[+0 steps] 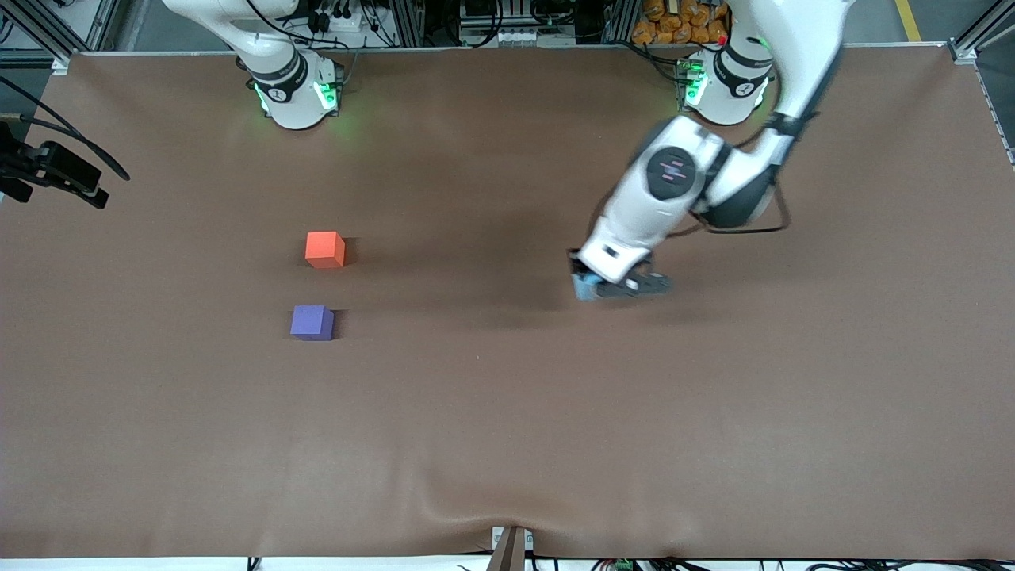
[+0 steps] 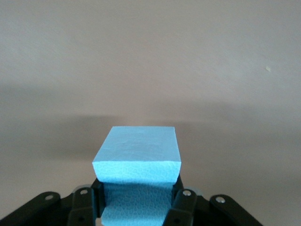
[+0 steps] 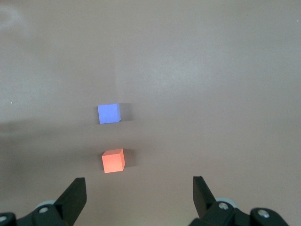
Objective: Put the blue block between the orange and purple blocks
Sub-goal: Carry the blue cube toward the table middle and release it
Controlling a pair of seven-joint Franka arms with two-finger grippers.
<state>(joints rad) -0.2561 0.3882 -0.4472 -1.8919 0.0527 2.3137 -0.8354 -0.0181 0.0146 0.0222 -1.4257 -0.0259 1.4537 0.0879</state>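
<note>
The blue block (image 2: 137, 157) is clamped between the fingers (image 2: 184, 203) of the left gripper (image 1: 607, 287), seen in the left wrist view with a dark pad pressed to each side of the cube. In the front view only a sliver of the block (image 1: 584, 289) shows beneath the white wrist, over the brown table (image 1: 507, 412) toward the left arm's end – it is lifted clear of the surface.

The orange block (image 1: 325, 250) and the purple block (image 1: 312, 323) are set well apart from the held cube, toward the right arm's end. The purple one lies nearer the front camera, with a bare gap between the two.

The right gripper (image 3: 139, 197) is held high over the table with its fingers spread wide – nothing between them; the orange block (image 3: 113, 160) and the purple block (image 3: 109, 113) are seen below it. The right arm waits.
</note>
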